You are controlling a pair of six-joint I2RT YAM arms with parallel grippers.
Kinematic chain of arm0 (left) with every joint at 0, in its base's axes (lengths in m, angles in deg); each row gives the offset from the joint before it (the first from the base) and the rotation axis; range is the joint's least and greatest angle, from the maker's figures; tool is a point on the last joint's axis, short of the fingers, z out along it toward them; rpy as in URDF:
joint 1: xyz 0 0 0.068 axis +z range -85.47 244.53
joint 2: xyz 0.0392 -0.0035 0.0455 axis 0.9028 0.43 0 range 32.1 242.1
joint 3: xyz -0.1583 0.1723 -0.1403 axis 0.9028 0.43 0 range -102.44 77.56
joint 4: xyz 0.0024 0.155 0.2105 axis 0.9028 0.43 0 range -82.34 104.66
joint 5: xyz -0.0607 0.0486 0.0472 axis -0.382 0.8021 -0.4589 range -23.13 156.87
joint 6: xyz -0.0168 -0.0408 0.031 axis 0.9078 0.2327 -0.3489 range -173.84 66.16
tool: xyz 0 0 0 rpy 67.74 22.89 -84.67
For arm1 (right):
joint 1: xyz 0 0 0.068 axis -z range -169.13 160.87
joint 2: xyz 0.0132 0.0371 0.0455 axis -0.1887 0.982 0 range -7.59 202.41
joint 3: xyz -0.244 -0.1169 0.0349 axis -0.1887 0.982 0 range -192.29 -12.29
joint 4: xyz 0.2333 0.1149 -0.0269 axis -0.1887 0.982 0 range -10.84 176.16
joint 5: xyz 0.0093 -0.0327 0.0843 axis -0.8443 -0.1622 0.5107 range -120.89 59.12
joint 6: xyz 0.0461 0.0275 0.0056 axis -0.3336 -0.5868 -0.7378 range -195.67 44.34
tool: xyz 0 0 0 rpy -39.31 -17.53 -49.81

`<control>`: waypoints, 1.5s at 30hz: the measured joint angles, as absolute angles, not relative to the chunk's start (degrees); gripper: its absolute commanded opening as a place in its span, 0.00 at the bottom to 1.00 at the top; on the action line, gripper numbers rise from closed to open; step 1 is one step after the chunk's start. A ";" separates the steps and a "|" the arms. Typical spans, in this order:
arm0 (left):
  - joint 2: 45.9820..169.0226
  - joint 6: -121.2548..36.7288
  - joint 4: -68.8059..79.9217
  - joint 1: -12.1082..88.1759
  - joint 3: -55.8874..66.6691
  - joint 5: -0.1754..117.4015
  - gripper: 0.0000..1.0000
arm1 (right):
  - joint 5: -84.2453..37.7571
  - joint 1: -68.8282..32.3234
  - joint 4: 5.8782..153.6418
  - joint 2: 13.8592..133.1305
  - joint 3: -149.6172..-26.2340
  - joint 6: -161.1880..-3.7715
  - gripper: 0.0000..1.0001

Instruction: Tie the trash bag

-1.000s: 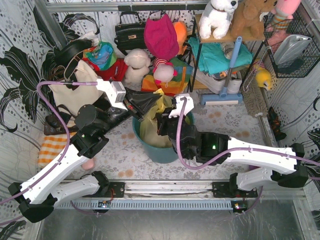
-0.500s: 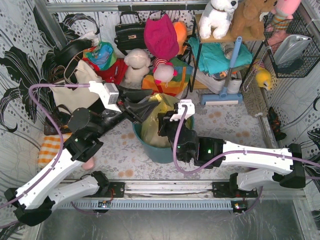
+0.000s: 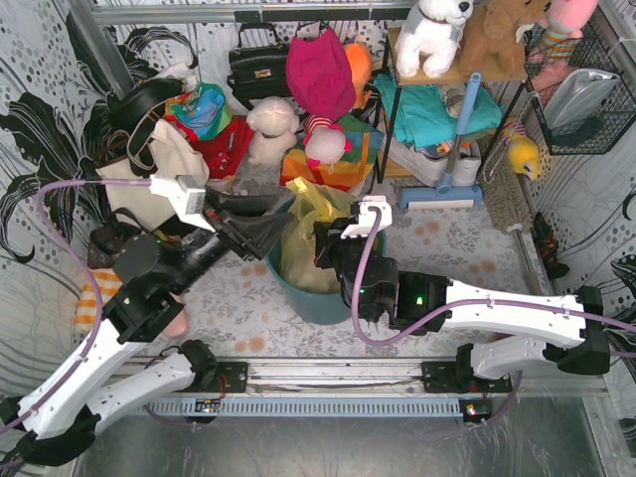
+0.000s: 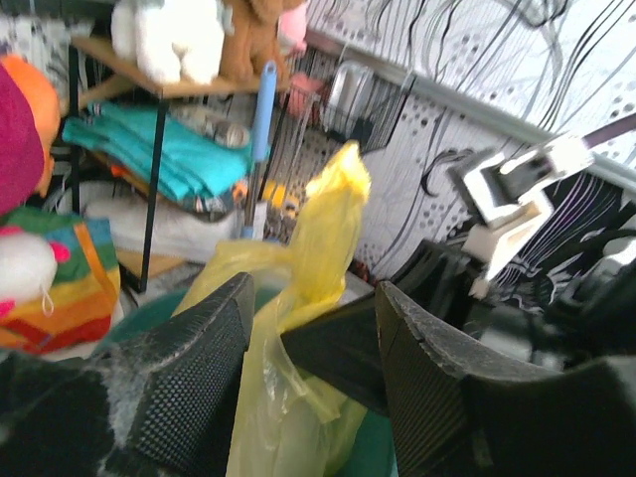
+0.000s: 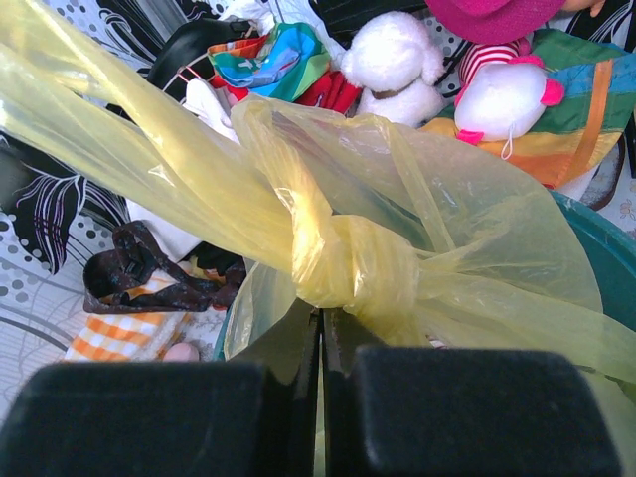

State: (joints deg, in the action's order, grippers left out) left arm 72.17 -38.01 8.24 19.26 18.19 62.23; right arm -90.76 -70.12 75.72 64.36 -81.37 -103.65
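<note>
The floral-print table (image 3: 447,238) carries a teal bin (image 3: 320,306) at its centre, with the bag (image 3: 303,224) in it. A tote (image 3: 149,174) lies at 10 o'clock and a checked cloth (image 3: 81,310) at 9. Plush toys (image 3: 270,129) sit at 12, and a rack (image 3: 390,119) stands at 1.

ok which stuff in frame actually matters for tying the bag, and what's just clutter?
Job: trash bag, its knot, the teal bin it sits in, left claw (open, by the bag's tail), right claw (shut on the bag under the knot).

Clutter: stuffed toys, black handbag, canvas tote, blue-handled broom, teal cloths, wire basket.
</note>
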 measured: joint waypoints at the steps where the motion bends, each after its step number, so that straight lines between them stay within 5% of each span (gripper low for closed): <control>1: 72.39 -37.35 8.63 19.26 18.99 62.30 0.57 | -90.76 -70.12 75.72 64.33 -81.37 -103.67 0.00; 11: 80.89 -33.18 12.20 19.26 20.79 62.21 0.49 | -91.02 -70.12 76.84 64.07 -81.37 -104.77 0.00; 20: 81.63 -32.43 13.22 19.26 20.81 61.20 0.01 | -91.42 -70.12 77.41 64.01 -81.35 -104.96 0.00; 30: 79.93 -32.35 15.52 19.26 20.68 57.25 0.00 | -91.81 -70.12 67.92 64.25 -75.69 -101.51 0.00; 45: 80.17 -29.40 19.85 19.26 19.28 50.51 0.00 | -91.51 -70.12 27.37 66.30 -63.54 -79.33 0.00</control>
